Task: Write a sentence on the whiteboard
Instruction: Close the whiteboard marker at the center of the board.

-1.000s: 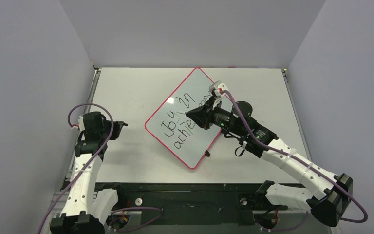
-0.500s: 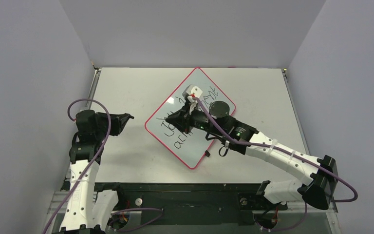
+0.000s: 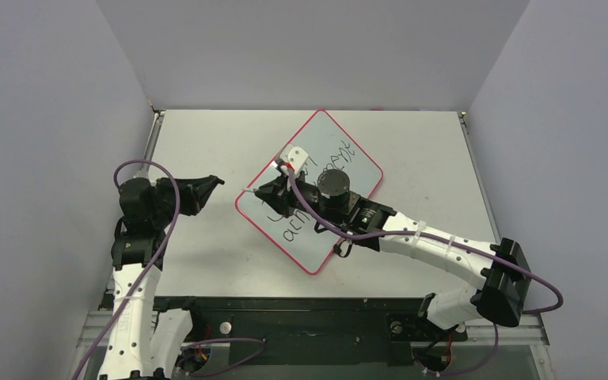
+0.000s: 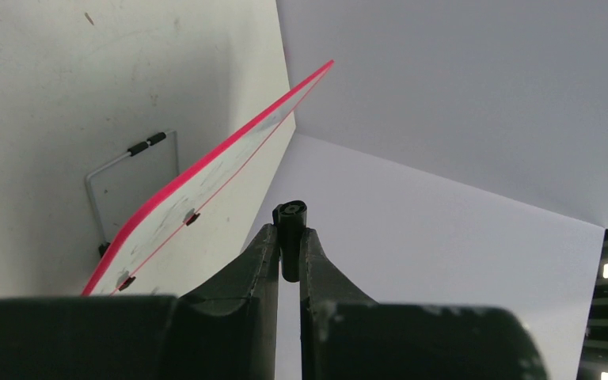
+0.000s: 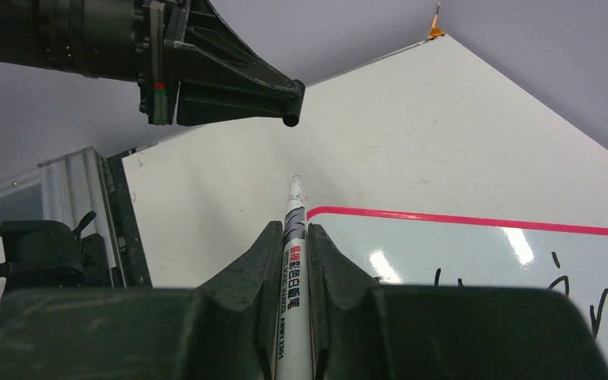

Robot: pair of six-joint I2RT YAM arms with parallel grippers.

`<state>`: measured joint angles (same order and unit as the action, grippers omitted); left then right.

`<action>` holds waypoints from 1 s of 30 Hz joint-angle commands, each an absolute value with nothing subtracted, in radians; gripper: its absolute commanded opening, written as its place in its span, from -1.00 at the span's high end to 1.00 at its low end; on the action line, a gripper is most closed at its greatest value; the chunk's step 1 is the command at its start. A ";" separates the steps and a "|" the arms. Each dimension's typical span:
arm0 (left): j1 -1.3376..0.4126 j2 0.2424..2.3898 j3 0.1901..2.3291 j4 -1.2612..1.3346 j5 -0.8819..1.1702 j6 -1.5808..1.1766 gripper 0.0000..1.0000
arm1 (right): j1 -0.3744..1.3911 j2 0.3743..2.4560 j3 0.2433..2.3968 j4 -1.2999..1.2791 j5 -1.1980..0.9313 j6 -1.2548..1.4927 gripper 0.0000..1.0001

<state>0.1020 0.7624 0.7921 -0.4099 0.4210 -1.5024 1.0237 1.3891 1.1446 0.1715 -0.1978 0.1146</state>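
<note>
The whiteboard (image 3: 317, 252), red-rimmed, lies turned diagonally on the table's middle. The sentence (image 3: 294, 230) is black handwriting in two lines; my right arm hides most of it. My right gripper (image 3: 266, 192) is shut on a white marker (image 3: 250, 191), held high over the board's left corner with the tip pointing left past the rim. In the right wrist view the marker (image 5: 294, 229) sits between the fingers (image 5: 263, 253). My left gripper (image 3: 210, 184) is shut on a small black marker cap (image 4: 291, 237) and faces the marker tip with a short gap between them.
Grey walls enclose the table on three sides. A black rail (image 3: 309, 317) runs along the near edge. The board's black clip (image 3: 338, 250) sits on its lower right edge. A wire stand (image 4: 131, 158) shows behind the board in the left wrist view.
My right arm has swung left across the board with the marker, so the tip now points past the left rim. My left gripper has turned and reached right toward it.
</note>
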 commanded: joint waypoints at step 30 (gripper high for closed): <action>0.107 0.742 0.810 -0.362 0.488 -1.597 1.00 | 1.077 1.530 1.325 0.246 -0.126 0.047 1.00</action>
